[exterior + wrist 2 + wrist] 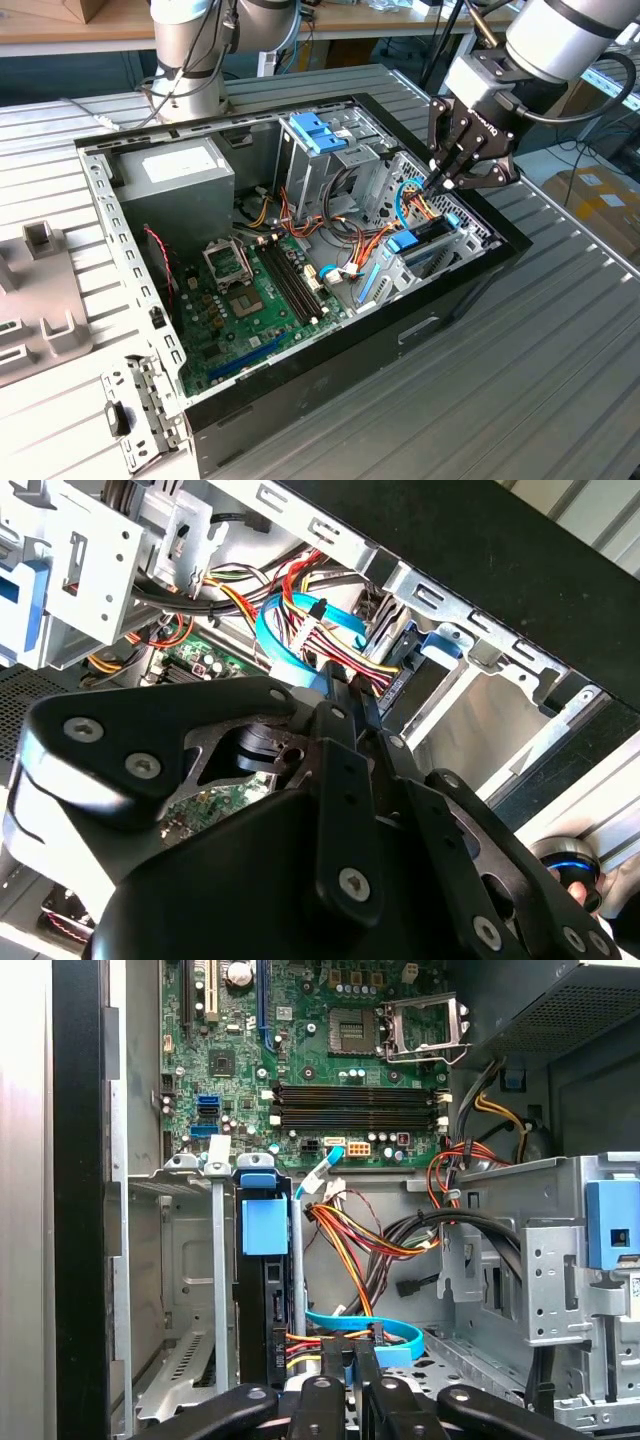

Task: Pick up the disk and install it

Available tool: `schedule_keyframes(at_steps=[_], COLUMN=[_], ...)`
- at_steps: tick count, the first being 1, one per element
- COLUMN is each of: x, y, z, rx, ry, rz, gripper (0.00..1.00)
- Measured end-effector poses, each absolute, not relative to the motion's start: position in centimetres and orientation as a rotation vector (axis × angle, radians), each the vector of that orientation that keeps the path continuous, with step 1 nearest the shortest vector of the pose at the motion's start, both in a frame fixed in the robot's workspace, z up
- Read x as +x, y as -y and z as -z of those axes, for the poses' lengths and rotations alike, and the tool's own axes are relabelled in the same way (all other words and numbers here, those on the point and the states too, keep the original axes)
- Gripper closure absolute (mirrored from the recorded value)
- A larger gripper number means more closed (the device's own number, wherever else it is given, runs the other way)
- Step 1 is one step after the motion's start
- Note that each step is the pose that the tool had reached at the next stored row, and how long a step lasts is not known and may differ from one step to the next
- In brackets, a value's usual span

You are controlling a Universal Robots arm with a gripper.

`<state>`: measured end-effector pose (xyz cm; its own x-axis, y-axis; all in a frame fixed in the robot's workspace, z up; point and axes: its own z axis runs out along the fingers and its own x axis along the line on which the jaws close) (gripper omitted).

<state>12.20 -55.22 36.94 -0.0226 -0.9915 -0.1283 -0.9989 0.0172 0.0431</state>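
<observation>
The open computer case (300,250) lies on the tabletop (560,350). The disk (425,238) stands on edge in its bay at the exterior view's right. Above it, the gripper (440,180) has its jaws nearly closed among the cables (350,1250).

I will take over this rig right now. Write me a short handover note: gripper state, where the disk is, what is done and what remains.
Gripper: fingers nearly closed, most likely pinching a cable, tips among the cables beside the disk.
Disk: standing on edge in the drive bay at the computer case front corner, blue tab up.
Done: disk appears placed in the bay.
Left: whether it is fully seated cannot be told from these views; check this.
</observation>
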Motion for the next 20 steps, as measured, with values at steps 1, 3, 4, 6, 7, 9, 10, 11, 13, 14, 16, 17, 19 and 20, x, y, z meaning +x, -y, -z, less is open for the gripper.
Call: schedule_keyframes(at_steps=[1, 3, 4, 6, 7, 9, 10, 11, 13, 14, 16, 17, 19, 20], x=[12.2, 12.1, 12.1, 12.1, 12.0, 11.8, 11.7, 11.7, 11.7, 11.7, 11.7, 11.7, 11.7, 11.6], y=[55.2, 55.8, 56.3, 57.8, 57.9, 57.9, 58.0, 58.0, 58.0, 58.0, 58.0, 58.0, 58.0, 58.0], z=[-36.9, -36.7, -36.5, -36.4, -36.4, -36.3, -36.3, -36.3, -36.2, -36.2, -36.1, -36.1, -36.0, -35.9], rx=[-2.152, -2.152, -2.154, -2.154, -2.154, -2.154, -2.154, -2.154, -2.155, -2.154, -2.154, -2.154, -2.154, -2.154], ry=[-2.195, -2.195, -2.198, -2.198, -2.198, -2.198, -2.198, -2.198, -2.198, -2.198, -2.198, -2.198, -2.198, -2.198], rz=[-0.186, -0.186, -0.183, -0.182, -0.181, -0.182, -0.181, -0.181, -0.181, -0.181, -0.181, -0.181, -0.181, -0.182], gripper=[0.84, 0.84, 0.84, 0.84, 0.84, 0.84, 0.84, 0.84, 0.84, 0.84, 0.84, 0.84, 0.84, 0.84])
